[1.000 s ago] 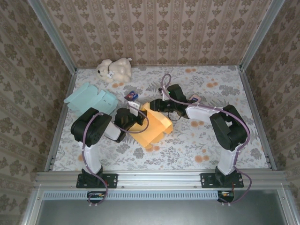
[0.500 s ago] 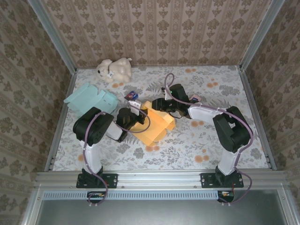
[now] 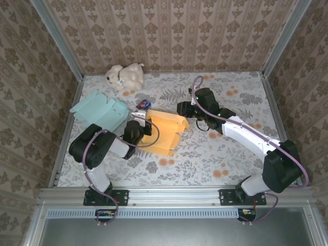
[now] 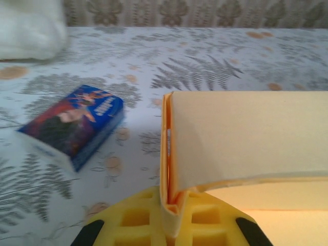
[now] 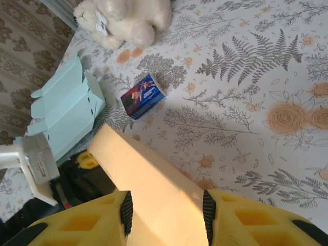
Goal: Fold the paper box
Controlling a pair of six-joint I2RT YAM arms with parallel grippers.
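Between the two claws, the orange paper box [image 3: 165,134] lies part-folded on the floral-patterned table [image 3: 230,154], with one flat panel raised.

1. Left claw [image 4: 171,220]: closed on the box. Its yellow fingers [image 4: 128,225] pinch a doubled edge of the orange sheet. From that edge the pale face of the raised panel runs off to the right of the claw.
2. Right claw [image 5: 165,215]: positioned at the opposite, far-right corner of the box. The jaws stand part-way apart, and an orange panel is seen through the gap between them. Whether the pads touch the panel cannot be determined.

Surrounding items:

- A small blue printed carton [image 4: 74,123] lies flat on the table, beyond the left claw and to its left, apart from the orange box. In the right wrist view it sits beyond the right claw, past the end of the orange panel.
- A light blue paper box [image 3: 100,110] lies to the left of the left claw, well apart from the orange box.
- A white plush toy [image 3: 125,76] rests farther beyond both claws, near the patterned back wall [image 3: 174,36].
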